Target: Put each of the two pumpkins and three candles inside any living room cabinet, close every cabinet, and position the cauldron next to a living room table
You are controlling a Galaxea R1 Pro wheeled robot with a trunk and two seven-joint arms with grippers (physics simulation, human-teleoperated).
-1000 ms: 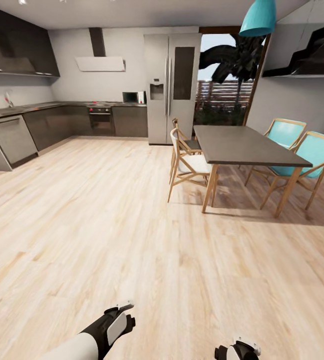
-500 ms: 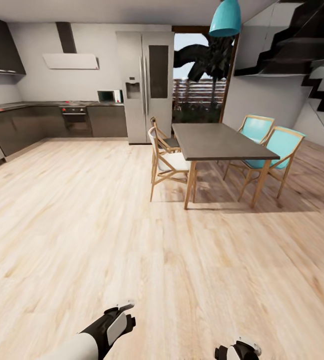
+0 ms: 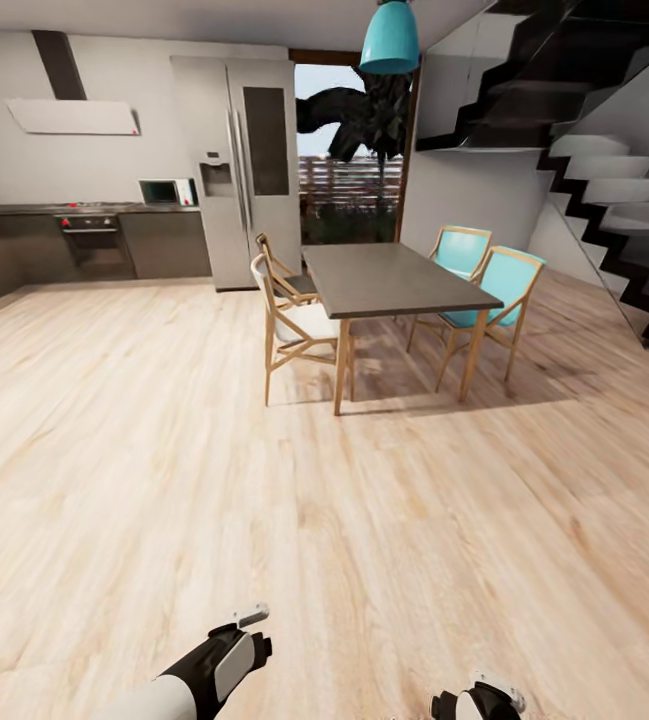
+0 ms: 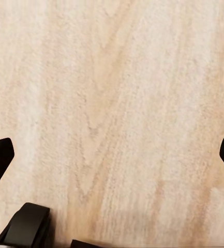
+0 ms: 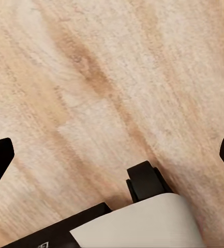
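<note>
Pale plank floor (image 3: 264,480) is stretching ahead toward a dark dining table (image 3: 389,278) with turquoise chairs (image 3: 509,285), kitchen units behind. I am carrying both arms low for travel: left pincer (image 4: 112,150) and right pincer (image 5: 112,150) are hanging spread wide and empty. Pumpkins, candles, cabinet and cauldron are somewhere outside what I am seeing.

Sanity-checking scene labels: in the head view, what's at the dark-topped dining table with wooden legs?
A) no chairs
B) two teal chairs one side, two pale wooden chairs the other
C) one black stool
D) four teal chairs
B: the dark-topped dining table with wooden legs has two teal chairs on its stair side and two pale wooden chairs on its kitchen side.
</note>
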